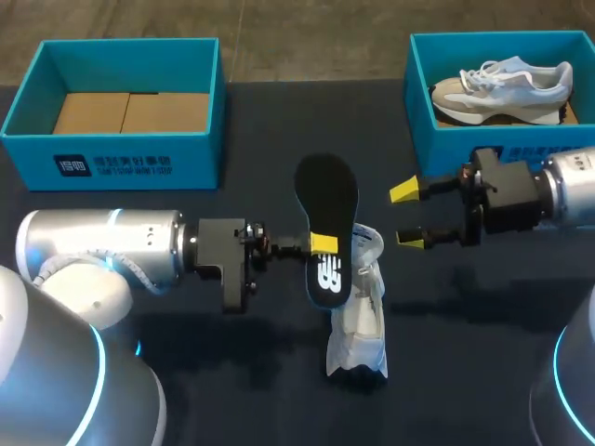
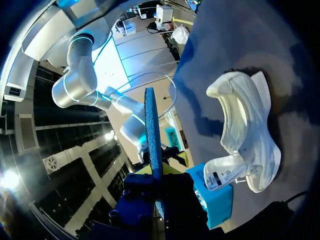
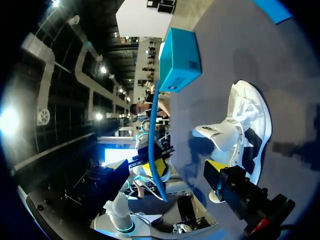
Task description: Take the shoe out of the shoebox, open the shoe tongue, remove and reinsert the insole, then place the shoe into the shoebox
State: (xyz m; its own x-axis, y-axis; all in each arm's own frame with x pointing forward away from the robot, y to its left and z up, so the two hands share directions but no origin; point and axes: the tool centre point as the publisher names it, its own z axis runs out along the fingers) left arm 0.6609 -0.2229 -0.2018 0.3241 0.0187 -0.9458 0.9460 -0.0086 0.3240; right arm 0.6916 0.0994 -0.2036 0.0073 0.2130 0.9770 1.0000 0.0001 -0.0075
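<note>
A black insole (image 1: pixel 327 190) is held flat above the table, with my left gripper (image 1: pixel 323 244) shut on its near half. In the left wrist view the insole (image 2: pixel 152 130) shows edge-on, extending from between the fingers. Just right of the insole a white shoe (image 1: pixel 358 321) lies on the dark table, its tongue pulled up; the shoe (image 2: pixel 247 135) sits partly hidden beneath the held insole. My right gripper (image 1: pixel 407 215) hangs open a little right of the insole, nothing between its yellow fingertips (image 3: pixel 214 166). The shoe (image 3: pixel 247 130) and insole (image 3: pixel 155 135) lie ahead of it.
An open blue shoebox (image 1: pixel 112 153) with a cardboard floor stands at the back left. A second blue box (image 1: pixel 418 102) at the back right holds another pale sneaker (image 1: pixel 502 84). Bare dark table (image 1: pixel 232 372) stretches along the front.
</note>
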